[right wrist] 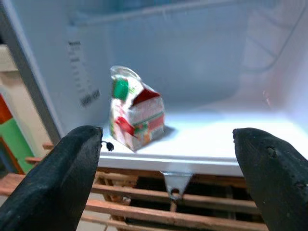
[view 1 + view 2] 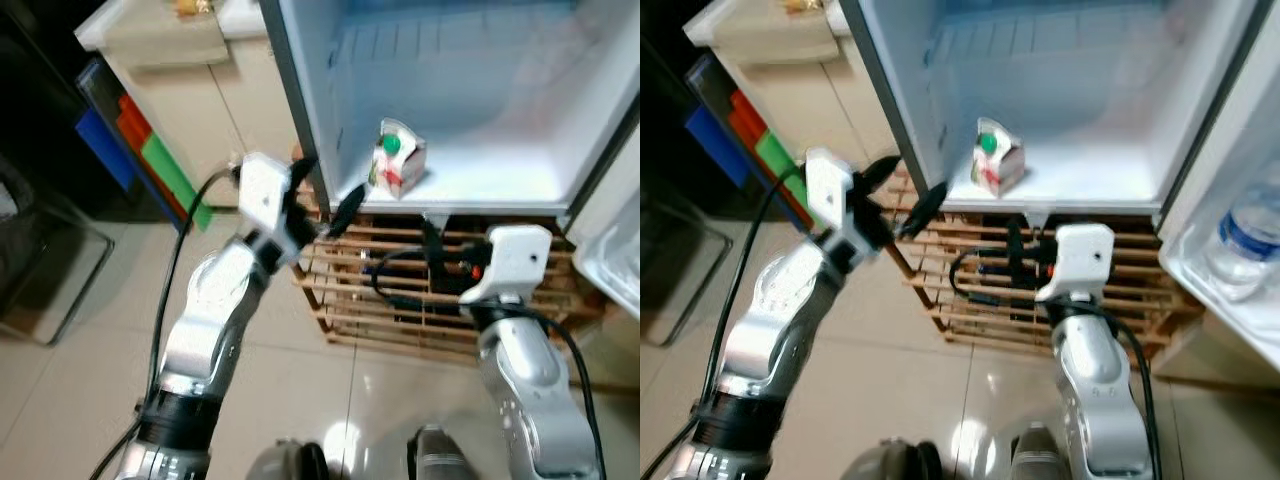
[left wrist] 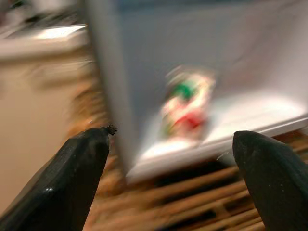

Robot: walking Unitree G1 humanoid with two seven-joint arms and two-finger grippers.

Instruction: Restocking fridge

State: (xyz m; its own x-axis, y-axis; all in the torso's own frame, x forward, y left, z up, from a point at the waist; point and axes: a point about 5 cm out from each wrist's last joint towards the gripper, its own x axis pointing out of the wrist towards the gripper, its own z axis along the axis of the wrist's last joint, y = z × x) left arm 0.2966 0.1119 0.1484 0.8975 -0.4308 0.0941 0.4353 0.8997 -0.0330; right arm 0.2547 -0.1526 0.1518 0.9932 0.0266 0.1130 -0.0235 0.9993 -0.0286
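1. Beside the fridge's left wall, the left gripper is held up with its fingers spread wide and nothing between them.
2. Further right, a small carton with a green cap is seen upright on the white fridge floor, near the front edge.
3. It is judged light and a bit soft, so it should be taken by its flat sides, not squeezed hard.
4. Below the fridge floor, over a wooden rack, the right gripper is opened wide and empty.

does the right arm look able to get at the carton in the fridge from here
Probably yes: the right tool is open and aimed at the carton, which stands alone near the shelf's front edge, with nothing between them.
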